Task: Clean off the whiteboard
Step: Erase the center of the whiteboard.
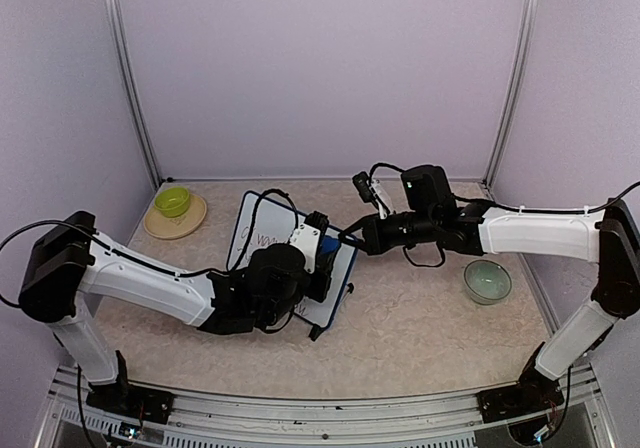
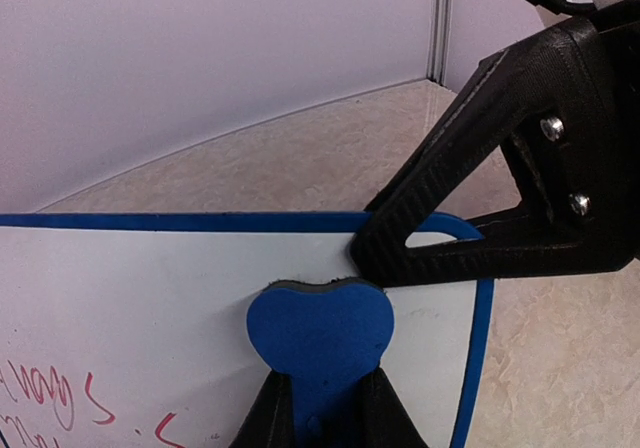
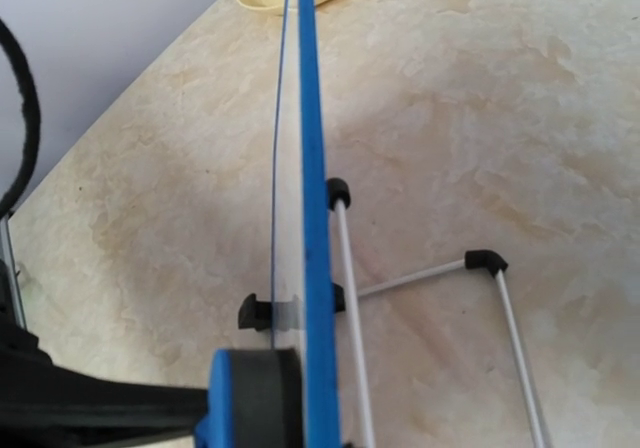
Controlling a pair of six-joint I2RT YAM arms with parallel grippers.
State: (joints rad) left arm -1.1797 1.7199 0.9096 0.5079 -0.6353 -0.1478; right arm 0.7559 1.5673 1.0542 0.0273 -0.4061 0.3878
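Two pincers meet at your whiteboard point(image 2: 150, 288). Your left pincer point(image 2: 320, 408) grasps a blue eraser point(image 2: 320, 333) pressed against its white face, and your right pincer point(image 1: 348, 235) is clamped on one corner.

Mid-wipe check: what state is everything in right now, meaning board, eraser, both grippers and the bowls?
whiteboard: propped up tilted, red writing on one part, blank near the eraser.
legs: folded out.
eraser: pressed against the board's face.
left gripper: shut on the eraser.
right gripper: appears clamped on the board's corner.
green bowl: upright on the plate.
pale bowl: upright, looks empty.
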